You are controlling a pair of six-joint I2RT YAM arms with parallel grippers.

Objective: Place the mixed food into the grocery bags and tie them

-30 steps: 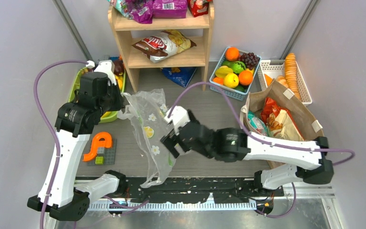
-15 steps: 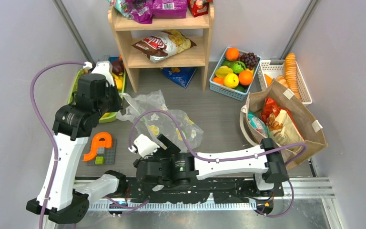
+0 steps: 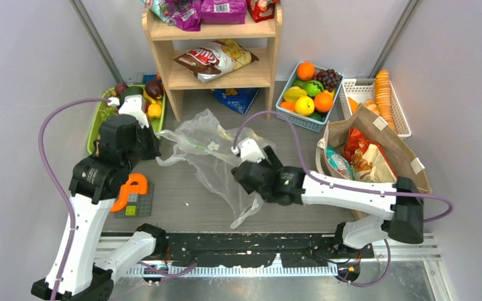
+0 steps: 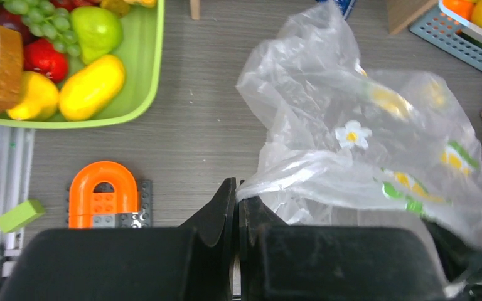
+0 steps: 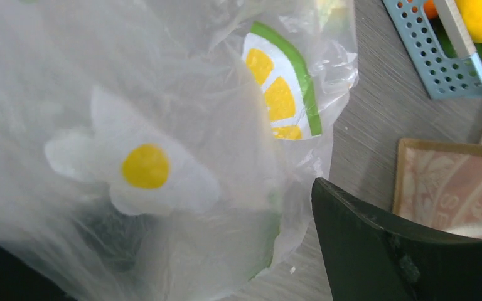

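Pinching an edge of the clear plastic bag (image 4: 351, 157), the left gripper (image 4: 237, 200) keeps its jaws clenched on it. The right gripper (image 5: 163, 232) has its jaws spread around the film. The bag sprawls mid-desk (image 3: 289, 144).

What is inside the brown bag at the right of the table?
In the open mouth of the brown bag lie a red-orange packet, a pale packet and a greenish packet. Whatever lies beneath them, deeper in the bag, is covered.
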